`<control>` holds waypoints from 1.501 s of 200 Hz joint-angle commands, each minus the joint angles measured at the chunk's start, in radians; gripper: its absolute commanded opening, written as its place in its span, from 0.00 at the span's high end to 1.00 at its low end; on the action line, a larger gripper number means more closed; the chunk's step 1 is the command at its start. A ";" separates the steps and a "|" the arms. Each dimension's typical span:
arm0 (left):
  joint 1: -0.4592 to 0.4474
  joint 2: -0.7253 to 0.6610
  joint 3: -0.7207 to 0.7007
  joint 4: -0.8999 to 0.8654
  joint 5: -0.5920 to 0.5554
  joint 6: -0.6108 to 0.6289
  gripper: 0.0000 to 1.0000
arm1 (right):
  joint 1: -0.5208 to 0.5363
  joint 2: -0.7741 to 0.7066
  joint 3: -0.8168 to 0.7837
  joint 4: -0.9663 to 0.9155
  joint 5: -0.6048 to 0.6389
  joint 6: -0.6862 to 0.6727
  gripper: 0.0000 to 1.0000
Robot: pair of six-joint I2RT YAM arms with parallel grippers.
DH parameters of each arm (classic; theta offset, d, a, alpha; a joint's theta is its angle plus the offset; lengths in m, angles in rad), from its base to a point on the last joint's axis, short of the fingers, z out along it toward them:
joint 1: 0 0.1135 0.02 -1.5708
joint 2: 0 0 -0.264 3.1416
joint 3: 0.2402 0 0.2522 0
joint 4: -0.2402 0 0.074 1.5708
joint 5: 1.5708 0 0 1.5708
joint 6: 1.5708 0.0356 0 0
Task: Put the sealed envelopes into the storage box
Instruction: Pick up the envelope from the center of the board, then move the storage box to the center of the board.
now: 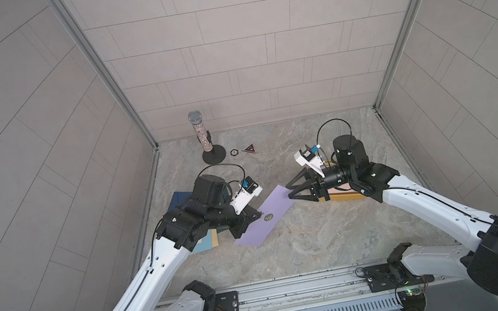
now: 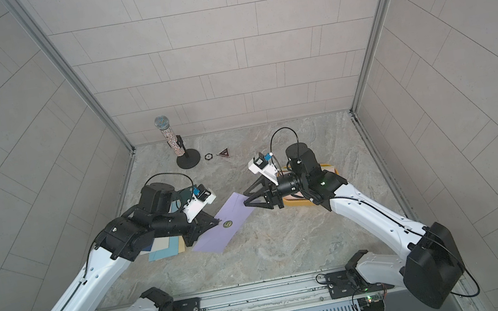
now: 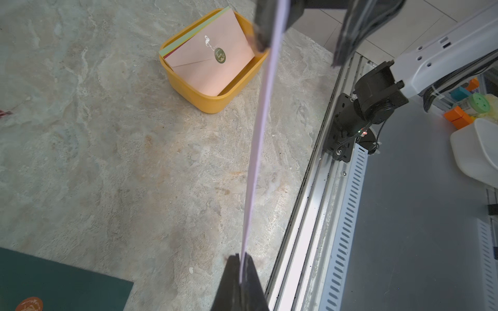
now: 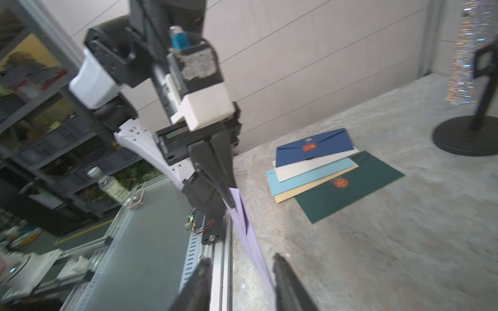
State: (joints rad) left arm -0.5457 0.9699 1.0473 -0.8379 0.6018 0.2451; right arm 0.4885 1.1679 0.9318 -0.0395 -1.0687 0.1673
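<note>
the storage box (image 3: 208, 103) stands on the bench (image 3: 107, 161) and holds a small stack of sealed envelopes: a pink envelope (image 3: 213, 64) with a round seal lies tilted on top, with the edge of a light green envelope (image 3: 190, 33) and a sliver of red showing beneath it. the lilac envelope (image 3: 258, 150) is outside the box, held up off the bench between the two arms. the left gripper (image 3: 240, 270) is clenched on one end of it; the right gripper (image 4: 240, 265) is released, its jaws standing apart on either side of the other end. in both top views the right arm (image 1: 419, 199) covers most of the box, so only the left wrist view shows what is in it. the right wrist view alone shows the whole fanned pile on the bench: a navy envelope (image 4: 314, 146), a white one, a light blue envelope (image 4: 310, 175), a cream one and a dark green envelope (image 4: 350, 188).
</note>
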 commanded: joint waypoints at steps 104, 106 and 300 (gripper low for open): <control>-0.106 0.584 0.589 -0.044 -0.048 0.261 1.00 | -0.394 -0.351 -0.243 -0.557 1.164 0.529 0.53; -0.109 0.602 0.608 -0.045 -0.047 0.266 1.00 | -0.395 -0.359 -0.245 -0.567 1.178 0.539 0.53; -0.355 1.455 1.494 -0.217 -0.116 0.485 1.00 | -0.408 -0.564 -0.403 -0.740 1.327 0.640 0.57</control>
State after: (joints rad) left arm -0.9016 2.4111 2.5298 -1.0607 0.4946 0.7082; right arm 0.0841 0.6029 0.5339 -0.7738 0.2508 0.8162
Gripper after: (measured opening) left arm 0.071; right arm 0.425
